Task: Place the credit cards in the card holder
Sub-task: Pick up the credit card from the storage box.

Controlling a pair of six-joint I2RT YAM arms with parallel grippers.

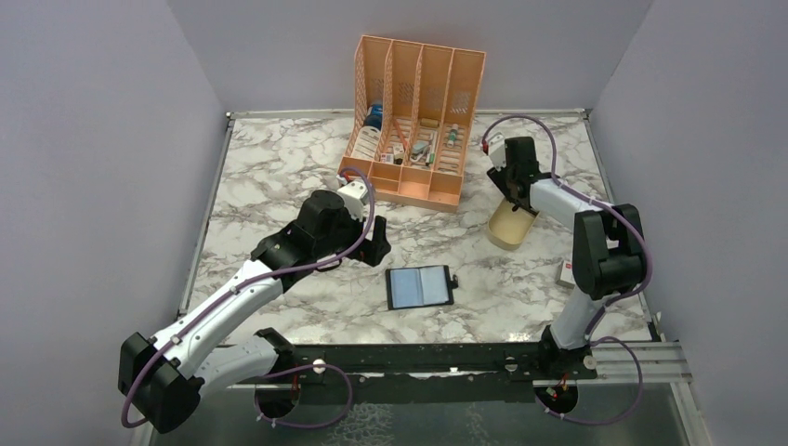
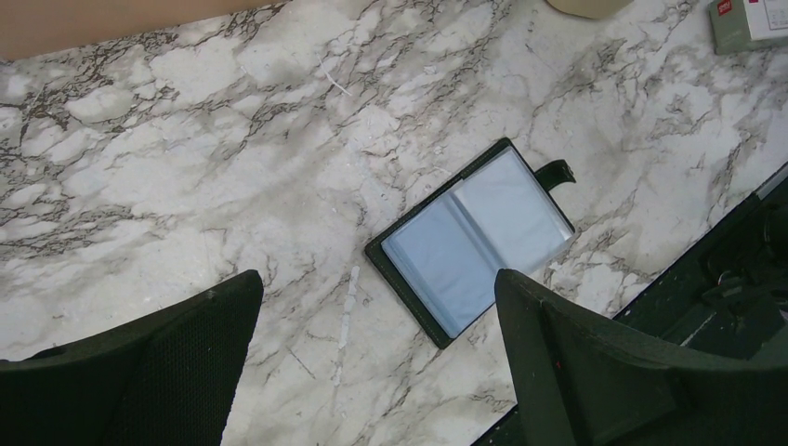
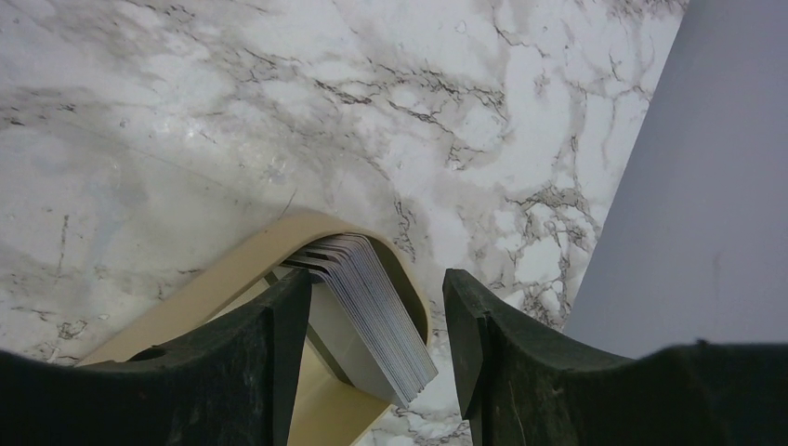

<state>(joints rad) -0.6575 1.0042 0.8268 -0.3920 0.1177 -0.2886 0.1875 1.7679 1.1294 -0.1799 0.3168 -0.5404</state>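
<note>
In the top view the right gripper (image 1: 514, 200) covers part of the beige dish (image 1: 506, 228), so the contents of the dish do not show there; the right wrist view shows them. In that view the lower part of the credit cards (image 3: 372, 307) is hidden behind one dark finger (image 3: 279, 353), and the near end of the dish is cut off by the frame. A small whitish item with red marks (image 2: 748, 23) lies at the corner of the left wrist view, cut by the edge; I cannot tell if it is a card or a box; in the top view it lies beside the right arm, half covered.

The cards stand on edge as one tight stack inside the dish, leaning against its curved wall; the right gripper's jaws stand partly apart around the stack; one finger is against it, and a thin gap shows at the other finger (image 3: 474, 344), so it is not clamped.

The orange slotted organizer (image 1: 409, 121) stands at the far side of the marble table (image 1: 279, 177); its compartments hold small things, too small to name.

The card holder (image 1: 420, 286) lies flat and open near the front edge, between the two arms, with the greyish pockets up and the tab toward the right arm; if any card is in the pockets is not clear. The left gripper (image 2: 378, 279) hangs above the table just beside the holder, jaws spread wide, holding nothing.
</note>
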